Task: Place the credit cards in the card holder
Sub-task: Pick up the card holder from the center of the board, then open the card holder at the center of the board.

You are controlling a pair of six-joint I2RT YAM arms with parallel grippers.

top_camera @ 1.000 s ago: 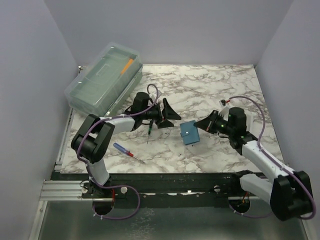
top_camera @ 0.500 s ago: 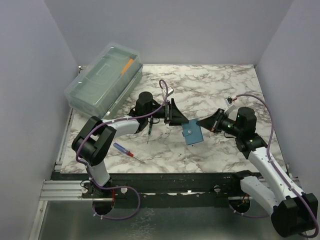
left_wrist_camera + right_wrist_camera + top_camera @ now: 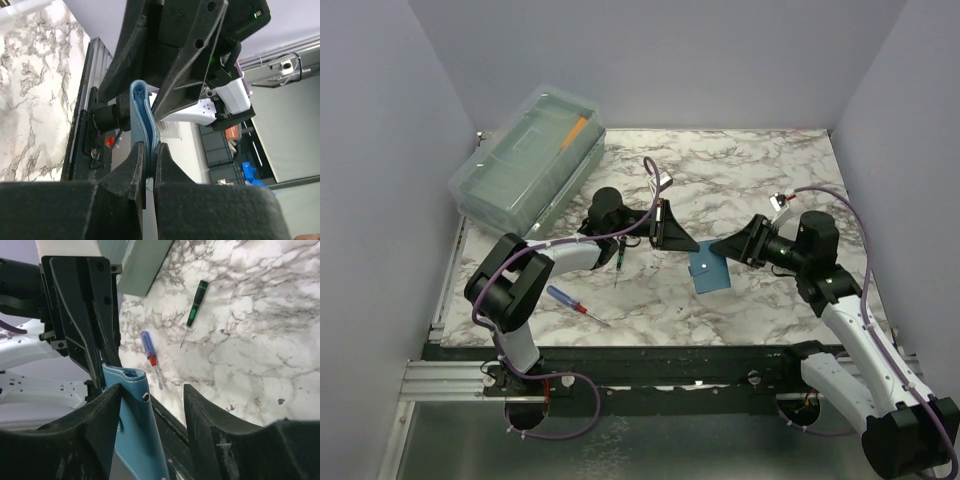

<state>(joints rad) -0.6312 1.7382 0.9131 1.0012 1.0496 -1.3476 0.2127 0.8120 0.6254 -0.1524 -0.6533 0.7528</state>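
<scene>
- While I watched from overhead, the left pincer [image 3: 692, 246] was clenched on the card holder [image 3: 708, 268], with both fingers pressed onto one edge of the teal wallet.
- Through the left wrist camera, the holder stood edge-on between those fingers, its folded leaves slightly parted at the far end.
- My right pincer [image 3: 722, 250] was released. Its jaws stood apart around the holder's opposite end, which sat close against one finger and clear of the other. I could not tell whether it touched.
- The holder was over the middle of the marble surface [image 3: 760, 170], between both pincers.
- A blue-handled screwdriver [image 3: 575, 303] lay toward the near-left of the surface, and a green-handled screwdriver [image 3: 619, 262] lay nearer the middle.
- A clear lidded box [image 3: 525, 160] sat at the far-left corner.
</scene>
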